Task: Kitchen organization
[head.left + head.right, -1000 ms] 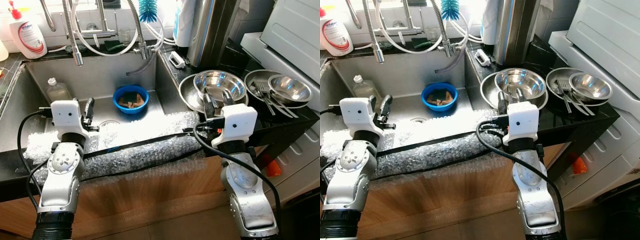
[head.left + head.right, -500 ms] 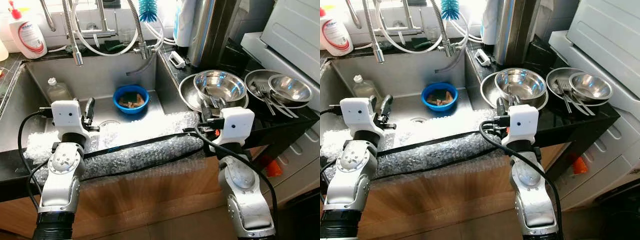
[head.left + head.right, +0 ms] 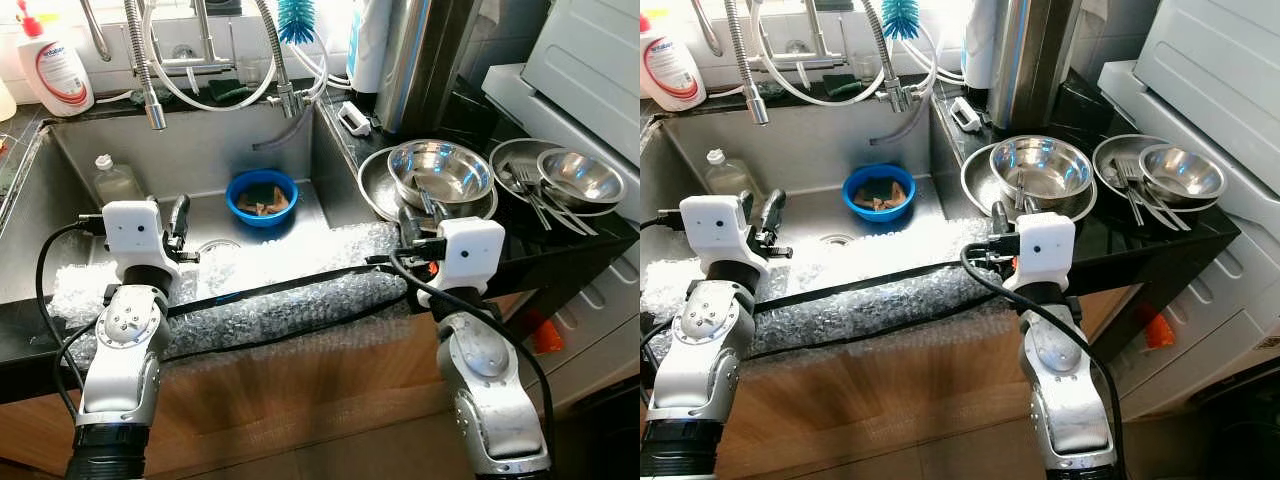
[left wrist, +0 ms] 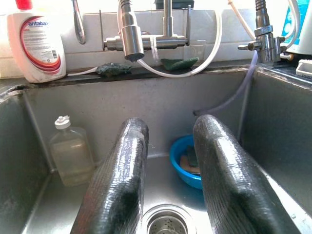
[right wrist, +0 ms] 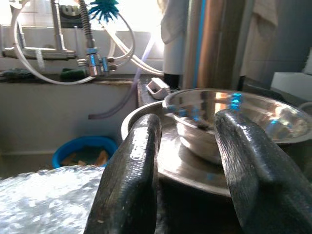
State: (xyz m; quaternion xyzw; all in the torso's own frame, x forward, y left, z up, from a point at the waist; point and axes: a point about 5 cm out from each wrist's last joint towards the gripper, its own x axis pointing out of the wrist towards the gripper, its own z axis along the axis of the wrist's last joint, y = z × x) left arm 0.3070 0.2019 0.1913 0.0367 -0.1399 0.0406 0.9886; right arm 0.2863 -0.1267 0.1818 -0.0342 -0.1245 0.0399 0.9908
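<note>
Round blue plastic bowl (image 3: 261, 196) with brown scraps on the steel sink (image 3: 200, 150) floor. Shiny steel bowl (image 3: 439, 170) holding cutlery, nested in a wider steel pan (image 3: 375, 190) on the counter. Right gripper (image 5: 187, 161) spread before it, holding nothing; left gripper (image 4: 168, 165) spread above the drain.

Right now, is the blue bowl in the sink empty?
Not empty. The blue bowl sits upright on the sink floor holding brownish scraps and something dark; what they are cannot be told.

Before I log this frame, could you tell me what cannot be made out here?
- Blue bowl contents: brownish scraps, too small in the eye views; the left pincer covers part in its wrist view.
- Steel bowl inside: seen edge-on past the right pincer.
- Soap bottle label: small print unreadable.
</note>
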